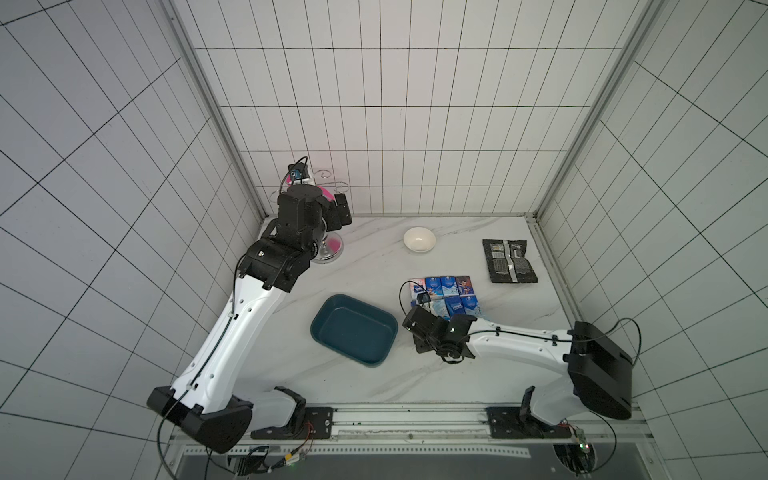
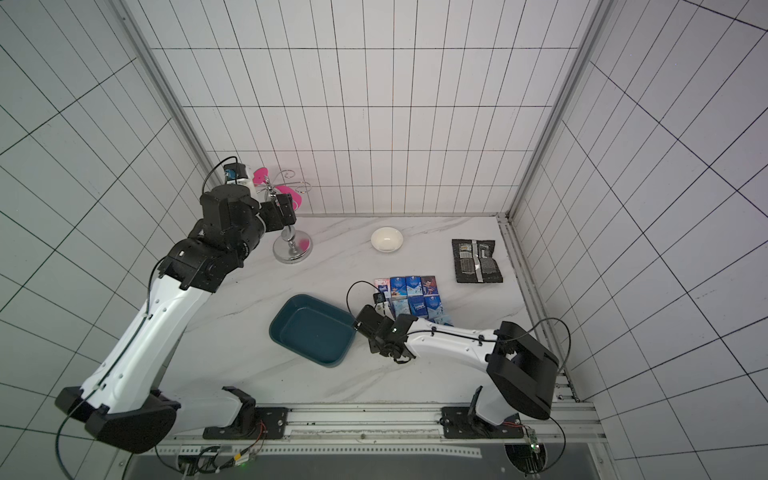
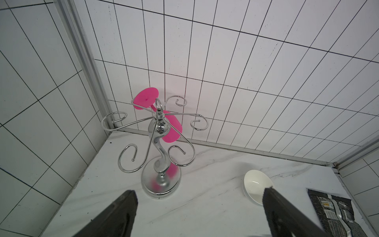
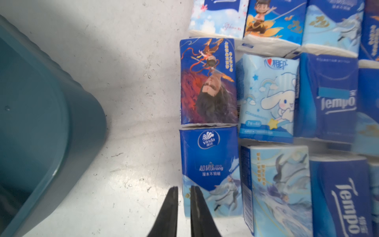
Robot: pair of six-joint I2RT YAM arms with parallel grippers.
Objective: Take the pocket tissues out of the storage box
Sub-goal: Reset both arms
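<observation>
Hovering the right gripper [image 4: 184, 189] low over the table [image 1: 374, 386], at the near corner of the pocket tissues [image 1: 451, 297], right by the edge of a dark blue pack [image 4: 209, 170], though whether touching it, impossible to tell; pinching the jaws almost together, with only a thin slit between them, and gripping nothing. Showing the tissues in both top views [image 2: 411, 297] lying flat on the bare marble in tight rows, packs touching edge to edge, all of them outside the storage box [image 1: 355, 332]. Showing the box sitting empty near the middle of the table, just beside the rows, on the left arm's side. Holding the left gripper [image 3: 199, 205] up well apart, at the far left corner, spreading it wide and grasping nothing, facing a chrome stand [image 3: 160, 156] with a pink glass [image 3: 171, 131] hung on it. Also showing a white bowl [image 1: 419, 239] and a black foil packet [image 1: 509, 261] farther back, apart from the tissues.
</observation>
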